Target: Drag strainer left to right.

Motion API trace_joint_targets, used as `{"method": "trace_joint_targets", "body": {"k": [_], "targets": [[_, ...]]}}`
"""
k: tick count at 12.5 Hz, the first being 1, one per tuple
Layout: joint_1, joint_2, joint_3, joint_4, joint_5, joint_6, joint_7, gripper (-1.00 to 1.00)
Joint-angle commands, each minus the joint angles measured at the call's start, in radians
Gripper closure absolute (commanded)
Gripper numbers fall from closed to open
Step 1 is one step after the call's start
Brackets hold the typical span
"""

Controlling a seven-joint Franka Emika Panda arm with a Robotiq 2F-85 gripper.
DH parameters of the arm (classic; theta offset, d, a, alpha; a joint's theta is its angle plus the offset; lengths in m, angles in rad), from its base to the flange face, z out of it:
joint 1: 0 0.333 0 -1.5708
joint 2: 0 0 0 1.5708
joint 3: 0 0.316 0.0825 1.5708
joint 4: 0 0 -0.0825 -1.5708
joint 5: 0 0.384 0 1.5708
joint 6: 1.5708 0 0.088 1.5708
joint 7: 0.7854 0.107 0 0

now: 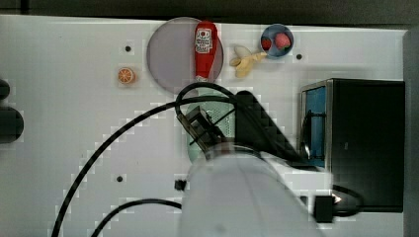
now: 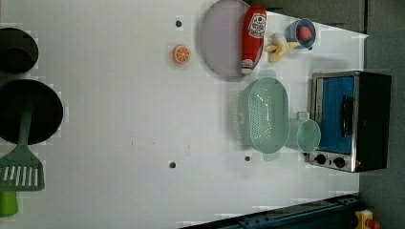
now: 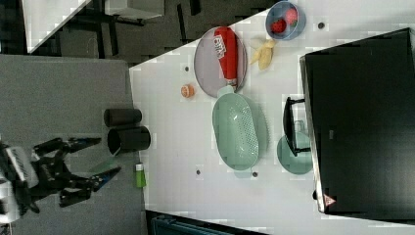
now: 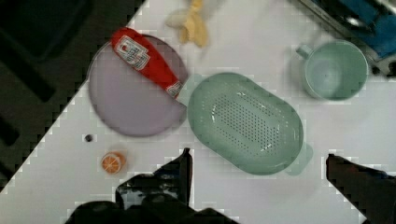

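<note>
Strainer (image 4: 245,122): one, on the table (image 4: 261,196) between plate (image 4: 126,100) and cup (image 4: 334,70), lying ahead of the raised pincer (image 4: 259,170), apart from it. Also one ketchup bottle (image 4: 147,60), one orange slice (image 4: 113,163), one banana (image 4: 194,25), one toaster oven (image 2: 348,119). Pincer: spread wide, holding and touching nothing.

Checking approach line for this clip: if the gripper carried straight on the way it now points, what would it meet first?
Probably the strainer. In the wrist view the open gripper points down at the table, its fingers framing the strainer's near rim. How high it hangs is unclear, but nothing appears to lie between.
</note>
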Motion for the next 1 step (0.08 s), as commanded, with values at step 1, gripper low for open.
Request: {"method": "trace_joint_targets", "body": {"k": [1], "targets": [[-0.014, 0.094, -0.02, -0.016, -0.008, -0.036, -0.179, -1.0]]}}
